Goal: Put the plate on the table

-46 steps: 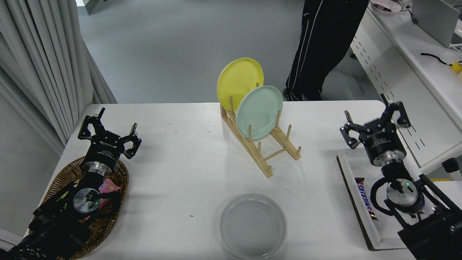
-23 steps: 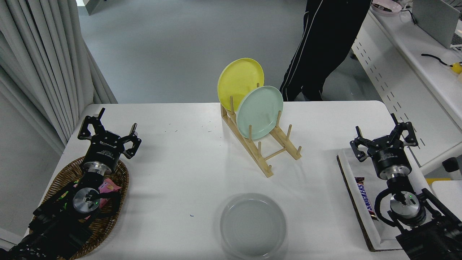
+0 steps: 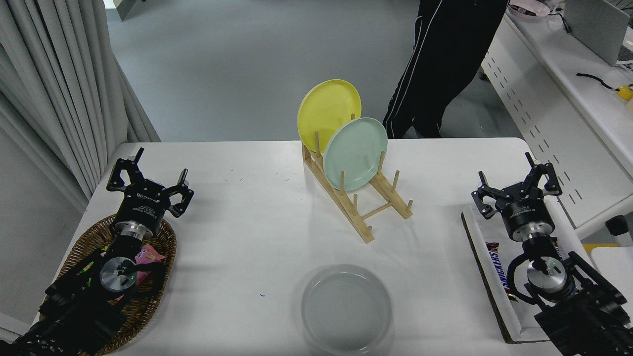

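The pale grey-white plate (image 3: 346,309) lies flat on the white table (image 3: 257,222), near its front edge, in the middle. My right gripper (image 3: 517,185) is open and empty over the table's right side, well to the right of the plate and apart from it. My left gripper (image 3: 148,175) is open and empty, parked at the left above a wicker basket (image 3: 84,247).
A wooden dish rack (image 3: 363,202) stands mid-table holding a yellow plate (image 3: 328,111) and a mint green plate (image 3: 356,153). A white tray (image 3: 487,232) with a candy bar (image 3: 498,269) lies under the right arm. A person's legs (image 3: 440,64) stand beyond the far edge. A white desk (image 3: 559,89) is at right.
My right gripper drew back toward me and lower over the tray, then shifted slightly left and forward. The person's legs shifted slightly. The grey-white plate has not moved.
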Robot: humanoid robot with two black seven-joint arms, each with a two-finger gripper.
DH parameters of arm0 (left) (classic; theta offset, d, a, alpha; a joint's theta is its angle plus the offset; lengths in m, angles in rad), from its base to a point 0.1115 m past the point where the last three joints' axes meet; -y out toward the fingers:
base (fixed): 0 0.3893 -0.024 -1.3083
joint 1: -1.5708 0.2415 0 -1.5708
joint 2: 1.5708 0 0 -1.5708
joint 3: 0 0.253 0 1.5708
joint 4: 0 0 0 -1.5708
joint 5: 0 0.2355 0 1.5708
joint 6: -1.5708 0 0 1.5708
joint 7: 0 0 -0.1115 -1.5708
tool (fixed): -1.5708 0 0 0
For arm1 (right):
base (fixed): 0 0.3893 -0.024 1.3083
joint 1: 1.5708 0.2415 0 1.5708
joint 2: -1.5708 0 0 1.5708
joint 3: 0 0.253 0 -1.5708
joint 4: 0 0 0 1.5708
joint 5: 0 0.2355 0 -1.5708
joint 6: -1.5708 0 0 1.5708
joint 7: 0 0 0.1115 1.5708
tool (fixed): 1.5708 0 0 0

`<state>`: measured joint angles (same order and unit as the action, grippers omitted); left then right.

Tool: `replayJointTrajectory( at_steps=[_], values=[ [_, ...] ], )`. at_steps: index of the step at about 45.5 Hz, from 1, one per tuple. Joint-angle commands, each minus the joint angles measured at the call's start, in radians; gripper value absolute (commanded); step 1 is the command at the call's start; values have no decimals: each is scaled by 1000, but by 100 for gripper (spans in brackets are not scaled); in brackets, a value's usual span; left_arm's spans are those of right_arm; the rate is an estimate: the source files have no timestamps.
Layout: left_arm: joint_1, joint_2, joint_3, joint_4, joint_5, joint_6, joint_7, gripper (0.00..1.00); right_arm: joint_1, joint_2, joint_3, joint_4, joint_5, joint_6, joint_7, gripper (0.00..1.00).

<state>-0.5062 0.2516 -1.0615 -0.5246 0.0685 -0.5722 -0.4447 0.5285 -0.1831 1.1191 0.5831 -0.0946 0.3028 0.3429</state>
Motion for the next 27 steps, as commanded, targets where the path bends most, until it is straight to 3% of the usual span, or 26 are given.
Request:
replayJointTrajectory(
  at_steps=[1,27],
  values=[
    [0,0,0,0,1,0,0,100,-30,16,-53,174,6,-171,4,100],
    [0,0,0,0,1,0,0,100,-48,17,-33,172,6,-185,21,100]
  ],
)
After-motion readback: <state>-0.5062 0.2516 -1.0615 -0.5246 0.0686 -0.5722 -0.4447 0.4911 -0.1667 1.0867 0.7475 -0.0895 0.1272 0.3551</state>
